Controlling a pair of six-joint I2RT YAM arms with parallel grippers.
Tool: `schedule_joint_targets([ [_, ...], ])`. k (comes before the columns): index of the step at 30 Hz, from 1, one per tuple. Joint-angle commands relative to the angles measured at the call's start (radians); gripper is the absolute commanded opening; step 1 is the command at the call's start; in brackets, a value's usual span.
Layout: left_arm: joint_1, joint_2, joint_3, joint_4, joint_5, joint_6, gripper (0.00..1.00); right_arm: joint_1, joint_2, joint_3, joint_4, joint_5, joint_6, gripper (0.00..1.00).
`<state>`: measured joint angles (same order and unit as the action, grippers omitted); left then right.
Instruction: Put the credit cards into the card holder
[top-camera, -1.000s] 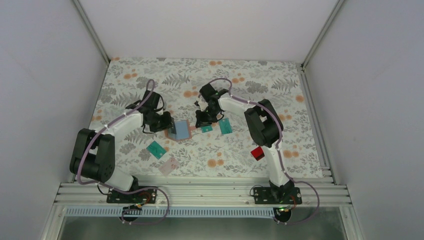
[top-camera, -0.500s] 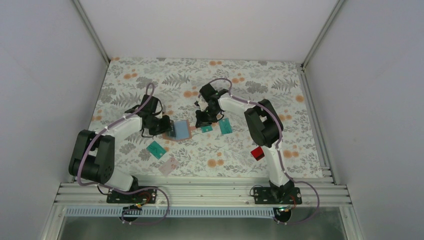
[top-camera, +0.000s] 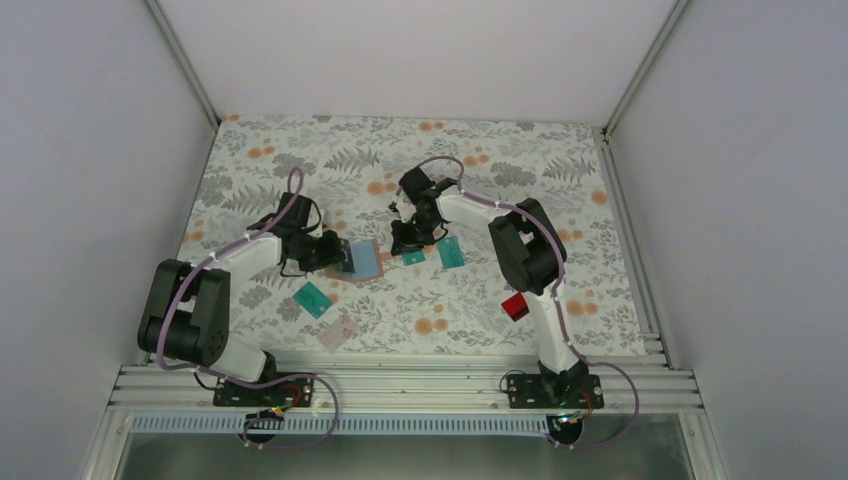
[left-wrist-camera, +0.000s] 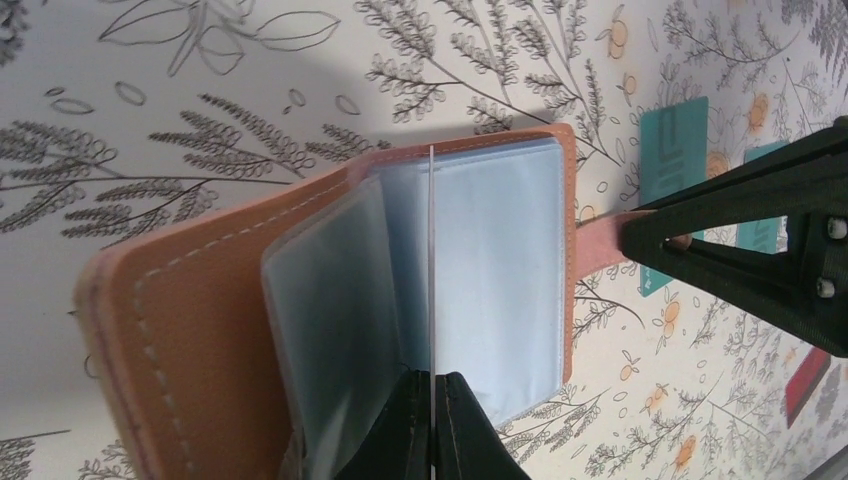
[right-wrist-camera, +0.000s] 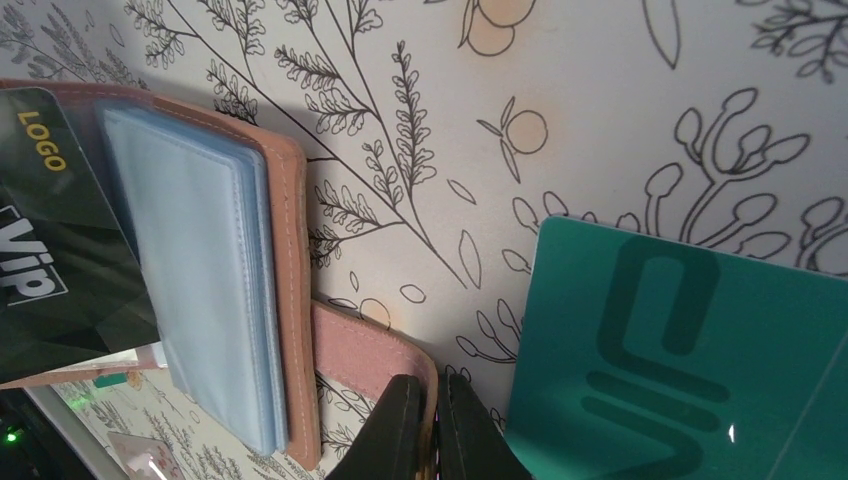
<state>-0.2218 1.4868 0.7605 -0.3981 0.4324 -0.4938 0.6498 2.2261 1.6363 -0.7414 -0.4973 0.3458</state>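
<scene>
At table (top-camera: 480, 300) centre, the card holder (top-camera: 364, 262) spans left pincer (left-wrist-camera: 432, 382), clamping the black card, and right pincer (right-wrist-camera: 432, 388), clamping its strap (right-wrist-camera: 368, 350).

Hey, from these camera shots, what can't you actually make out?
Right wrist: the black card runs off the left edge; whether it sits in a card holder sleeve is unclear.
Left wrist: the right gripper covers parts of the red card and two teal cards.
Top view: the print on the black card pinched by the left gripper is too small to see.
</scene>
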Motion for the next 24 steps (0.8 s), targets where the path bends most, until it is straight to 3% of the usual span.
schedule_joint_targets([
  [1, 0.033, 0.008, -0.028, 0.016, 0.042, -0.043, 0.02, 0.008, 0.028, -0.02, -0.046, 0.038, -0.02, 0.04],
  [8, 0.07, -0.04, -0.059, 0.002, 0.061, -0.113, 0.02, 0.008, 0.026, -0.026, -0.047, 0.039, -0.018, 0.04],
  [24, 0.076, 0.031, -0.097, 0.127, 0.186, -0.139, 0.02, 0.008, 0.031, -0.038, -0.043, 0.027, -0.016, 0.04],
])
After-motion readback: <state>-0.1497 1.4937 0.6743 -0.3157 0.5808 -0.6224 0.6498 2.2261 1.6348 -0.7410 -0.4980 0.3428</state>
